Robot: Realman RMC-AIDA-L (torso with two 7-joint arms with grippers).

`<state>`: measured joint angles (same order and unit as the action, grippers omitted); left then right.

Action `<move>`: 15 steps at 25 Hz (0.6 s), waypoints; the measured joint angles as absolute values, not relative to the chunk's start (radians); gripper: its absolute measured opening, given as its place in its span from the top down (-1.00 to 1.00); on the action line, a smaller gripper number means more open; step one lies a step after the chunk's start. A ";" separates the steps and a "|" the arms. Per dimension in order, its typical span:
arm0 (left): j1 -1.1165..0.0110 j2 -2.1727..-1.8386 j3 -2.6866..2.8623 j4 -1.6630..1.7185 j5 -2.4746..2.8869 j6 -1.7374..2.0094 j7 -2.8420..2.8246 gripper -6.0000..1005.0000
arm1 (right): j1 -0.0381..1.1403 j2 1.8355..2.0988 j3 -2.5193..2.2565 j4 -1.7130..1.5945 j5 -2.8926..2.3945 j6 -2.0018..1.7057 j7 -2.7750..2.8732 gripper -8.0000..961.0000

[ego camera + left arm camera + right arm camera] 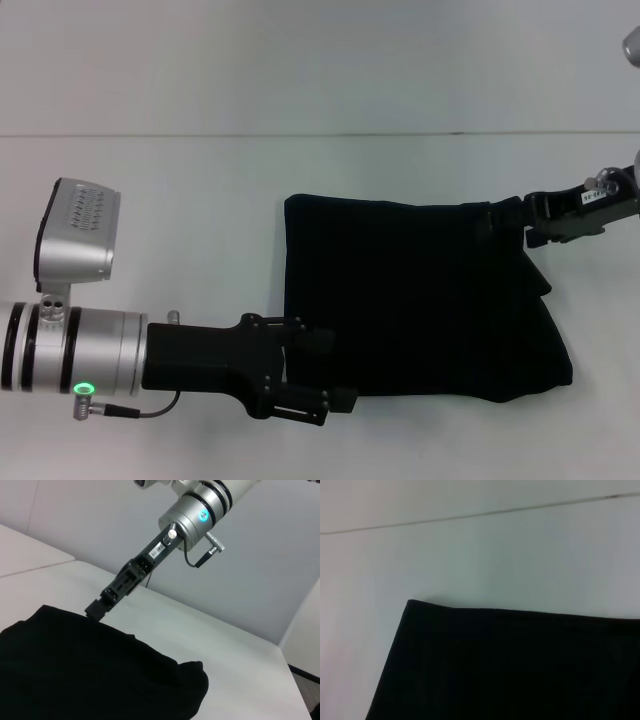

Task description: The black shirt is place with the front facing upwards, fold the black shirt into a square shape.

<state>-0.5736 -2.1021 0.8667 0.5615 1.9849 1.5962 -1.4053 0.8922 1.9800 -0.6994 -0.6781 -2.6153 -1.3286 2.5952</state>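
Observation:
The black shirt (420, 300) lies folded into a rough rectangle on the white table (200, 200); no lettering shows. My left gripper (340, 370) sits at the shirt's near left corner, its two fingers spread apart over the cloth edge. At the far right corner my right gripper (512, 218) hovers open over the cloth, which puckers slightly there. The left wrist view shows that right gripper (96, 610) open above the edge of the shirt (90, 670). Only the far left corner of the shirt (520, 665), lying flat, appears in the right wrist view.
A seam line (300, 134) crosses the table behind the shirt. White table surface surrounds the shirt on all sides. A wall (280, 555) rises beyond the table's far edge in the left wrist view.

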 joint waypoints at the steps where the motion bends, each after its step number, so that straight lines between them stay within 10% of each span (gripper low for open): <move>1: -0.574 -2.102 0.867 0.561 1.985 1.595 -1.405 -0.74 | 0.892 1.980 -0.700 -0.670 -2.615 -1.323 2.595 -0.94; 15: -0.575 -2.101 0.867 0.561 1.988 1.594 -1.408 -0.74 | 0.901 1.980 -0.734 -0.596 -2.621 -1.236 2.596 -0.53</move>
<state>-0.5755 -2.1011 0.8667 0.5615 1.9880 1.5937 -1.4080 0.9011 1.9802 -0.7342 -0.5965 -2.6205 -1.2364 2.5959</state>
